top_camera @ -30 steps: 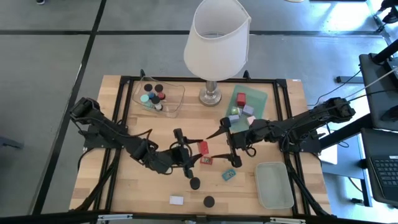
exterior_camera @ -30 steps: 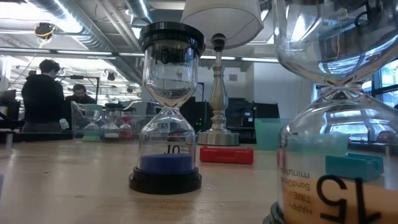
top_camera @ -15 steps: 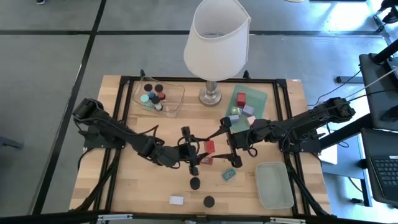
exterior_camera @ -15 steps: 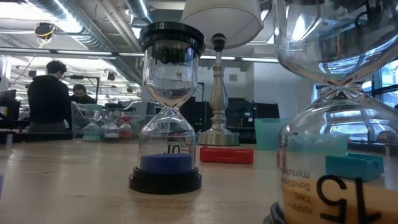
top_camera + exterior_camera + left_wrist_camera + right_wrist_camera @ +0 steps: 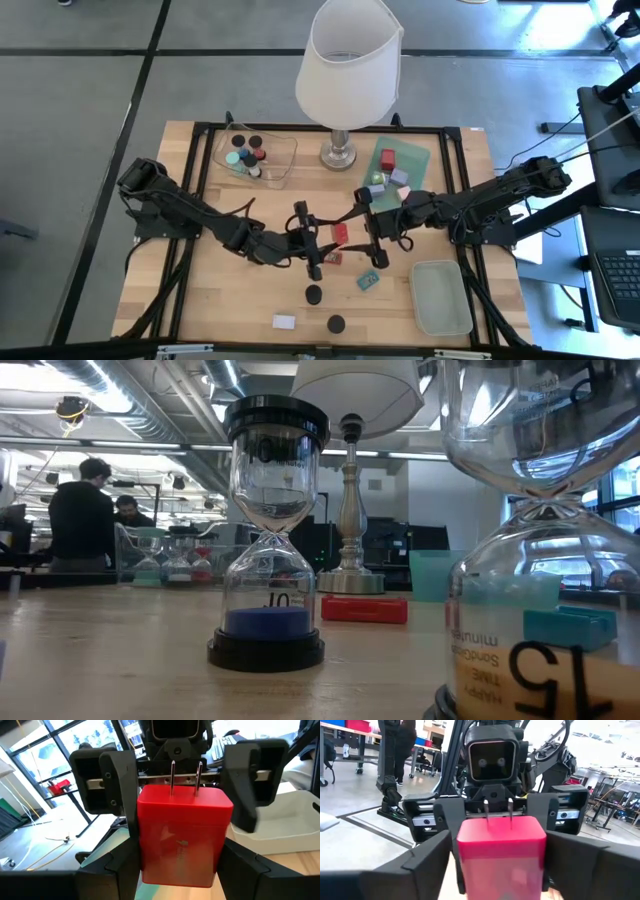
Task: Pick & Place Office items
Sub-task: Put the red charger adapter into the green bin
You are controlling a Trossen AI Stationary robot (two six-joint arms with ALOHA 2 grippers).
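A red plug block (image 5: pixel 339 234) with two metal prongs (image 5: pixel 185 777) hangs above the table's middle. My left gripper (image 5: pixel 180 867) is shut on it, reaching in from the left. My right gripper (image 5: pixel 502 867) faces it from the right, open, with one finger close on either side of the same block (image 5: pixel 501 850). Other office items rest on the table: a red tag (image 5: pixel 331 258), a teal tag (image 5: pixel 368 281), a white block (image 5: pixel 284 321) and two black-capped sand timers (image 5: pixel 314 294) (image 5: pixel 335 324). My left gripper pinches the red block by its two side faces (image 5: pixel 148 855) between its two fingers. The fingers lie level and come from the table's left. The block is lifted clear of the table, its prongs up. My right gripper: I cannot tell whether its fingers (image 5: pixel 107 782) touch the block.
A big white-shaded lamp (image 5: pixel 347 70) stands at the far middle. A clear tray (image 5: pixel 280 160) with small timers sits far left, a green mat (image 5: pixel 415 160) with little blocks far right, a pale tray (image 5: pixel 440 297) near right. Two timers (image 5: pixel 268 540) (image 5: pixel 540 560) stand close in the low view.
My left gripper has carried the red block a little toward the table's right edge, up to my right gripper, keeping it lifted clear. The right arm has stayed where it was.
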